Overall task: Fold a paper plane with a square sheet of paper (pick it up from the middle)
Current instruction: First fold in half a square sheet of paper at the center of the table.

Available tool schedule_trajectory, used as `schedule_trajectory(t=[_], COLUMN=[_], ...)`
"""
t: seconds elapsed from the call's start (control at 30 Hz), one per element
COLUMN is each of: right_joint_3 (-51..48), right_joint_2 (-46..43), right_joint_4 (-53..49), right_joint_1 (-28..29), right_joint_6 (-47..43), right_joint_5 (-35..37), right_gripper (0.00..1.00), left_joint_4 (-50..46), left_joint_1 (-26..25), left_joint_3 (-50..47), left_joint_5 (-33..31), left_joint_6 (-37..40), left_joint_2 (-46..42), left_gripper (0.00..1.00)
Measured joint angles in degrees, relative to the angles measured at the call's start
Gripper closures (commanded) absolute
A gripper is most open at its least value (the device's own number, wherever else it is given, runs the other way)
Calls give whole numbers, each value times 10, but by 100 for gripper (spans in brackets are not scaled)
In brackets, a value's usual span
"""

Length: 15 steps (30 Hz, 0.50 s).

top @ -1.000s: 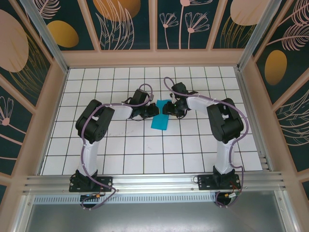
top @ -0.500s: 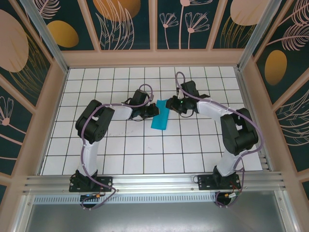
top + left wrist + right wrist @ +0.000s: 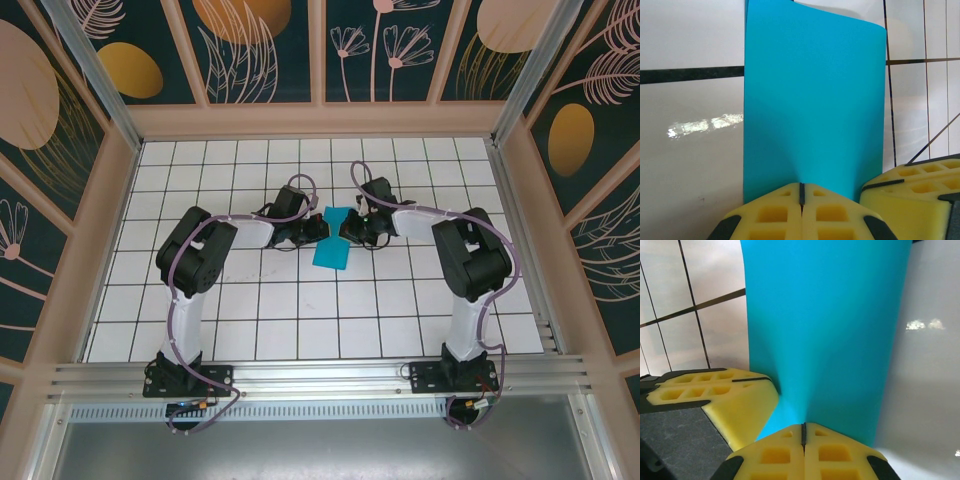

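The square sheet of paper is teal-blue and folded into a narrow strip, lying across the middle of the white grid floor. My left gripper meets its left edge and my right gripper its right edge, both near the strip's far half. In the left wrist view the paper rises into a crease that runs into the seam of my left gripper, whose yellow fingers are shut on it. In the right wrist view the paper is pinched the same way by my right gripper.
The other arm's yellow finger sits close at the lower right of the left wrist view, and likewise a yellow finger at the left of the right wrist view. Wooden walls frame the grid floor. A metal rail runs along the near edge.
My right gripper swung out a little, came back to the paper's right edge and shut on it. The left gripper stayed shut in place on the left edge.
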Motion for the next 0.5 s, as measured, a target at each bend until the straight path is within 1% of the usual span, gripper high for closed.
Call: schedule_trajectory(t=[0.5], right_joint_3=[43], right_joint_2=[40], right_joint_4=[-17], right_joint_1=[3], right_joint_6=[-13], right_joint_5=[-5], right_gripper=[99], left_joint_4=[0], left_joint_1=[-1], left_joint_3=[0], left_joint_5=[-3], left_joint_6=[-3], left_joint_2=[0], left_gripper=[96])
